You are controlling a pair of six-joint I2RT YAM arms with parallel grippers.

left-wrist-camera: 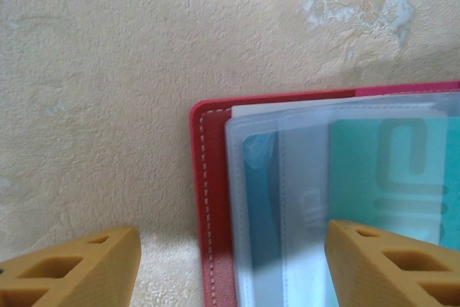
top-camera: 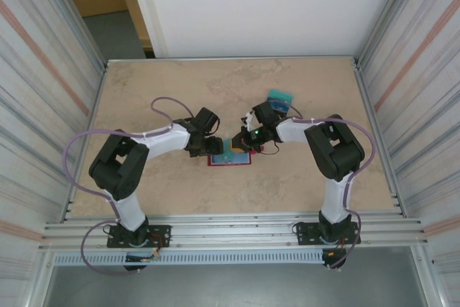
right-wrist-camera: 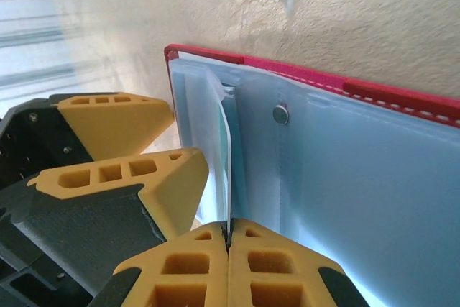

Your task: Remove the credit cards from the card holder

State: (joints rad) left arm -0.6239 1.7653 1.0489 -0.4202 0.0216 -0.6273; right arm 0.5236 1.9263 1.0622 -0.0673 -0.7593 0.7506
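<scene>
In the top external view the red card holder lies open on the beige table, just below the middle of the frame, with teal showing on its upper face. The left gripper comes in from the left and the right gripper from the right, and both meet over the holder. A small pile of teal credit cards lies apart from it on the table, up and to the right of centre. In the left wrist view the left gripper stands with its two yellow fingers wide apart at the bottom corners, gripping nothing. The holder's stitched red edge and pale see-through pockets fill the lower right. A teal card sits inside a pocket at the right edge, above the right-hand finger. In the right wrist view the right gripper sits at bottom centre with its fingers pressed together. A thin pale and teal edge runs down from the holder's pockets to the seam between them. Whether that edge is a card or a pocket leaf I cannot tell. The holder spreads across the right half, with a round metal snap near its red rim. At the left, the left gripper shows parted fingers beside the pockets.
</scene>
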